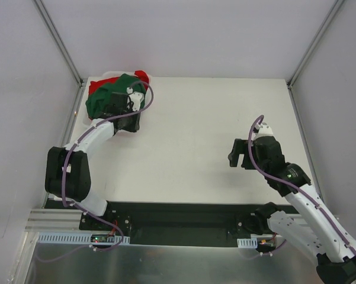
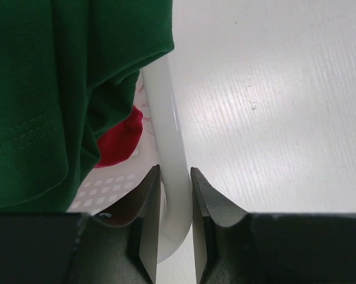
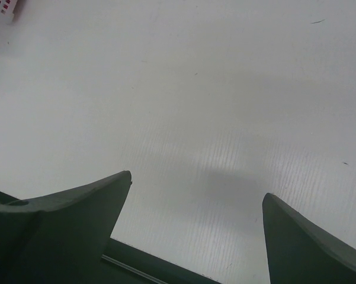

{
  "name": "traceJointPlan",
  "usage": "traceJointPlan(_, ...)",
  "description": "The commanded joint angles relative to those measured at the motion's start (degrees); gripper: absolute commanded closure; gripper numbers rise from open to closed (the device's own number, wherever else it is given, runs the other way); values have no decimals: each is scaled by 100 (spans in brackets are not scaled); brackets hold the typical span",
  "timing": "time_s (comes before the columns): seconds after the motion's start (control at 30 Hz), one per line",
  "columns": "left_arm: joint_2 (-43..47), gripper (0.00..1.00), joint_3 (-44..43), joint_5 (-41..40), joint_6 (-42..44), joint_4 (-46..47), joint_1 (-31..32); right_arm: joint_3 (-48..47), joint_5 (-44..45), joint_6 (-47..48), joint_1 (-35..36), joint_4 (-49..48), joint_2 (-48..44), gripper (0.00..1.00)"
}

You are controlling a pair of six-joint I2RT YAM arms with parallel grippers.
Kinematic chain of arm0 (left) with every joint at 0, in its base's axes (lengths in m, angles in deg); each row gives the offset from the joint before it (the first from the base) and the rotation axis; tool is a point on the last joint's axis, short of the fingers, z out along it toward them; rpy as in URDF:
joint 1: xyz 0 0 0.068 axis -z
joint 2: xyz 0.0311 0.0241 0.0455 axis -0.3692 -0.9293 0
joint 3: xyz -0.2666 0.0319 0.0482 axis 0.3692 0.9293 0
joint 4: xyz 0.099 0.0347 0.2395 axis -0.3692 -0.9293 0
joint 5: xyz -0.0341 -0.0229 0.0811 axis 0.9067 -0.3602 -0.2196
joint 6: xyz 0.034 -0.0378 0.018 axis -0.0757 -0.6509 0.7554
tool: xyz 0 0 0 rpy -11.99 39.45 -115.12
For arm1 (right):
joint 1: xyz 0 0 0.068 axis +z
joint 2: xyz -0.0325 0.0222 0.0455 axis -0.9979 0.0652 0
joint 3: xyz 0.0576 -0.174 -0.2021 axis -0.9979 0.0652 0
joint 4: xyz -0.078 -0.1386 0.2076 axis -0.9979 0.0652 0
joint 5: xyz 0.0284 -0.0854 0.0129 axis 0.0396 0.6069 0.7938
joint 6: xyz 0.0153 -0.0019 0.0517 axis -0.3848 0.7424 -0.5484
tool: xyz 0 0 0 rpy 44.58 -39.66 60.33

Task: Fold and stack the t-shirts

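left gripper point(image 2: 176, 177) pinches the basket point(image 2: 164, 106) rim, probably to steady or drag it at the far left corner of the tabletop point(image 2: 272, 89). green shirt point(image 2: 41, 89) lies heaped over red shirt point(image 2: 121, 139) inside, neither folded yet. right gripper point(image 3: 195, 183) hangs spread wide near the right edge, free to take cloth.

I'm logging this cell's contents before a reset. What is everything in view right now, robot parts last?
green t-shirt: one, dark green, draped over the basket at the table's far left corner
red t-shirt: at least one, bright red, in the basket, mostly under the green one
basket: one, white, slotted, far left corner
table: one, white
left gripper: one, dark, shut on the basket's rim
right gripper: one, dark, open above the table's right side
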Motion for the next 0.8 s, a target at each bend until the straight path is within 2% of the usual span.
traceJointPlan(0.0,-74,100,-254,340,-38,-116,-400,-90,-74,87,-42,-200,80,4)
traceJointPlan(0.3,-601,100,-544,261,191,-116,-770,-161,-110,210,-86,-218,203,4)
traceJointPlan(0.77,-1234,100,-887,639,428,-64,-1622,-292,-355,333,-209,-261,510,4)
